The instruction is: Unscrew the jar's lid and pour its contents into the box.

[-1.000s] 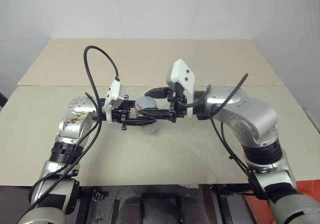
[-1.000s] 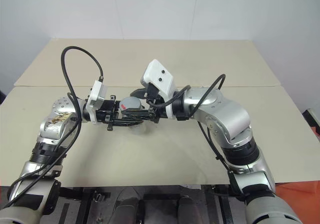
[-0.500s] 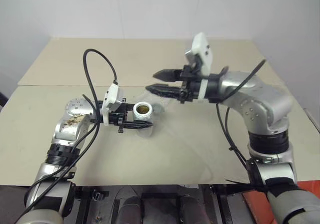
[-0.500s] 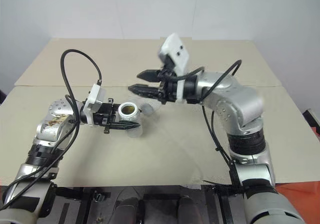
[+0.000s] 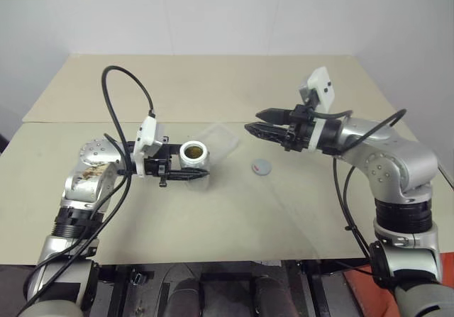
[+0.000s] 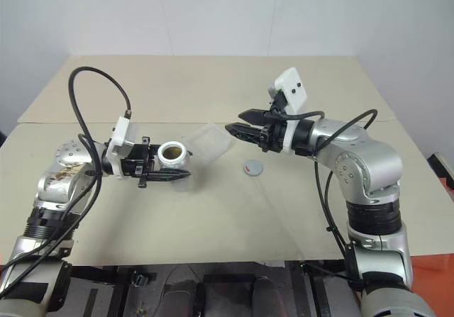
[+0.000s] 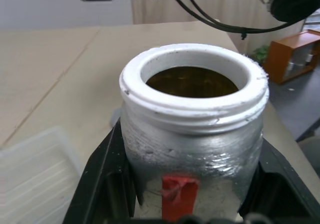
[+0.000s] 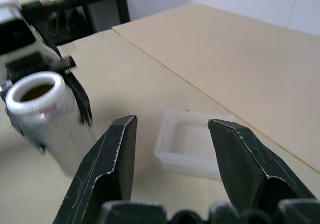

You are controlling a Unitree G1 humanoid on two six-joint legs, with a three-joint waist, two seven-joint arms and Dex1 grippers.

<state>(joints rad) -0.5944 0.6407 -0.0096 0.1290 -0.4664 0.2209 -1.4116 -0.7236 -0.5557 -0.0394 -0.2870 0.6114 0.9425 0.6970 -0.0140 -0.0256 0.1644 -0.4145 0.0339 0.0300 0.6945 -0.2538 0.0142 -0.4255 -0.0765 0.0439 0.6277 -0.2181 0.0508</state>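
You had the left claw (image 5: 195, 168) closed tight on the jar (image 7: 192, 134), one finger on each side of the body, holding it upright and open-mouthed just above the bench (image 5: 213, 218). The lid (image 5: 262, 167) was already off, lying flat on the bench between the two arms. The right claw (image 5: 254, 120) hung in the air with its fingers parted and nothing between them, pointing toward the jar. The box (image 5: 220, 143) sat on the bench just beside the jar, on its far side and toward the right arm. The contents (image 7: 192, 82) showed as a brown layer low inside the white rim. The main risk, as I judged it, was the pour itself. The box was shallow and only a little wider than the jar, so tipping before the mouth was truly over it would have scattered the bits across the bench. A fast tilt could have bounced them out over the low wall. The box looked light and clear, so a nudge from the jar or a finger could have pushed it aside. The right claw stood close enough to that corner to clip the box if you swung it carelessly.
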